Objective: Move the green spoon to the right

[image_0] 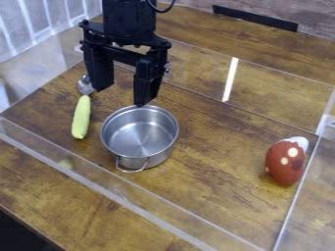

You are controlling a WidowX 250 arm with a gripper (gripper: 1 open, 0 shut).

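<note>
The green spoon (82, 111) lies on the wooden table at the left, its yellow-green handle pointing toward the front and its small silver bowl at the far end, near y 88. My gripper (120, 95) hangs above the table just right of the spoon's bowl end and behind the steel pot. Its two black fingers (147, 86) stand wide apart with nothing between them. The left finger is close to the spoon's bowl; I cannot tell whether it touches.
A round steel pot (140, 135) sits right of the spoon, near the middle. A red-and-white ball-like object (287, 160) rests at the far right. Clear plastic walls (233, 78) ring the wooden table (210, 196).
</note>
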